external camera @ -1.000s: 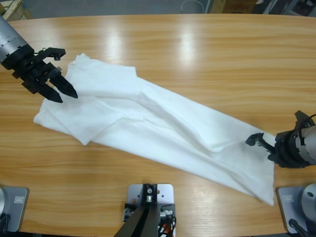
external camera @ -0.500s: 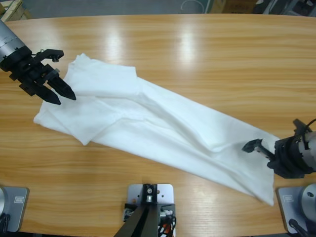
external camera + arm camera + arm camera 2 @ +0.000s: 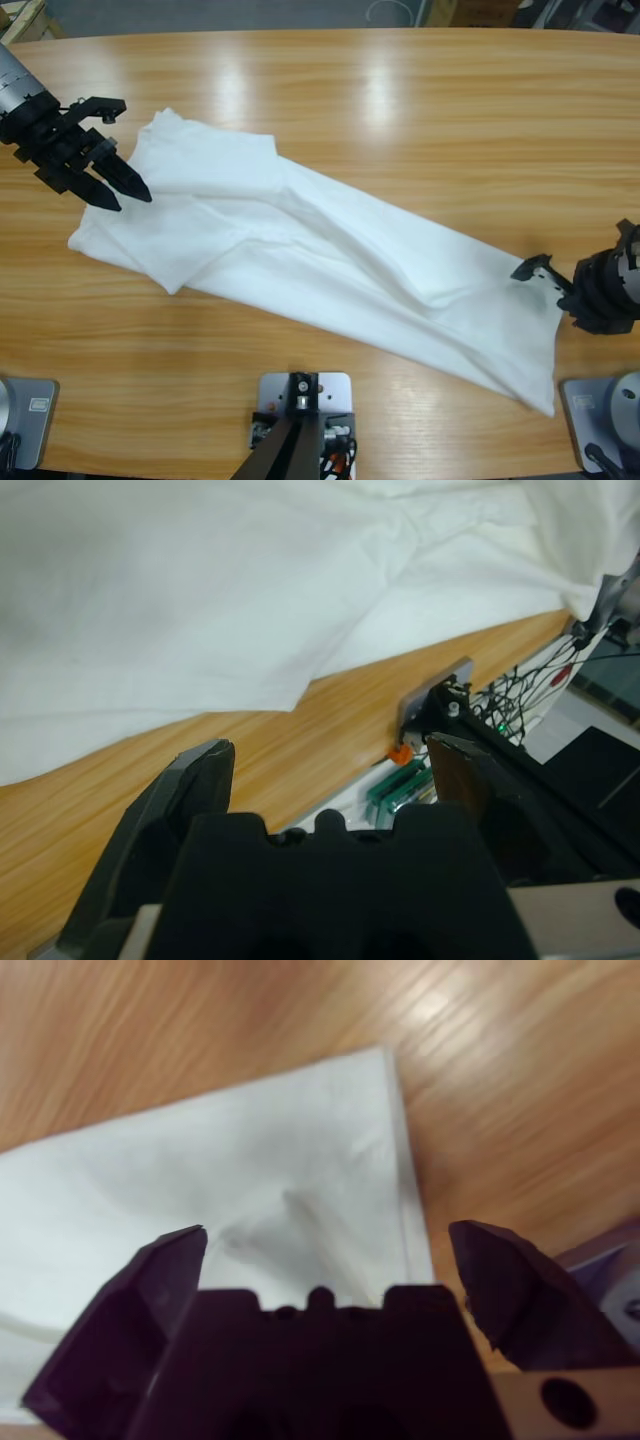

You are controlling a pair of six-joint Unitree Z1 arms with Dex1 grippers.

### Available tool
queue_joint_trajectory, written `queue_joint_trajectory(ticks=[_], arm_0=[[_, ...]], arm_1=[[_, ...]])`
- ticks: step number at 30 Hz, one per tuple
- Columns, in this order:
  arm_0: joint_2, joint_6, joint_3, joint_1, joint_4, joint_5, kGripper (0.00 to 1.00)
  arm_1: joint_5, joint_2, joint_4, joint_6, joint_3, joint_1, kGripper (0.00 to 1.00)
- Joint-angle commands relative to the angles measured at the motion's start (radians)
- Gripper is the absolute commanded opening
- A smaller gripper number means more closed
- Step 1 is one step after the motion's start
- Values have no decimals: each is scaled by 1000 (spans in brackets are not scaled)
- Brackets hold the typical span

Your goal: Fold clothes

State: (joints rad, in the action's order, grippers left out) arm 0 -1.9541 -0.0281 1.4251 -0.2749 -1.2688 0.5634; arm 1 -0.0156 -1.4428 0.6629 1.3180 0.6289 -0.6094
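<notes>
The shirt [image 3: 310, 270] lies spread in a long diagonal on the table [image 3: 400, 110], between the two grippers. The left gripper [image 3: 112, 180] has its jaws apart and holds nothing; its tips hover well above the cloth's left end. In its wrist view the shirt fills the area ahead of the jaws. The right gripper [image 3: 545, 272] is also spread wide and empty, just beside the shirt's other end, a straight edge of the cloth lying ahead between its jaws.
</notes>
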Motion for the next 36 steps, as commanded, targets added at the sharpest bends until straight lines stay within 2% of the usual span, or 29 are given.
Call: queue_joint_trajectory(ticks=[1, 8, 15, 21, 28, 36], arm_0=[[4, -4, -35, -16, 14, -9, 757], [-1, -1, -34, -38, 17, -22, 757], [-6, -1, -32, -30, 17, -22, 757], [-3, -1, -32, -27, 17, -22, 757], [-2, 0, -33, -21, 17, -23, 757], [-3, 0, -31, -13, 17, -23, 757]], arm_1=[[29, -45, -8, -100, 17, 18, 1000], [40, -18, -8, -256, 176, -116, 1000], [-43, -105, -24, -218, 199, -205, 1000], [-87, -173, -137, -147, 159, -292, 1000], [-171, -271, -294, -142, 75, -295, 1000], [-202, -323, -342, -176, 54, -275, 1000]])
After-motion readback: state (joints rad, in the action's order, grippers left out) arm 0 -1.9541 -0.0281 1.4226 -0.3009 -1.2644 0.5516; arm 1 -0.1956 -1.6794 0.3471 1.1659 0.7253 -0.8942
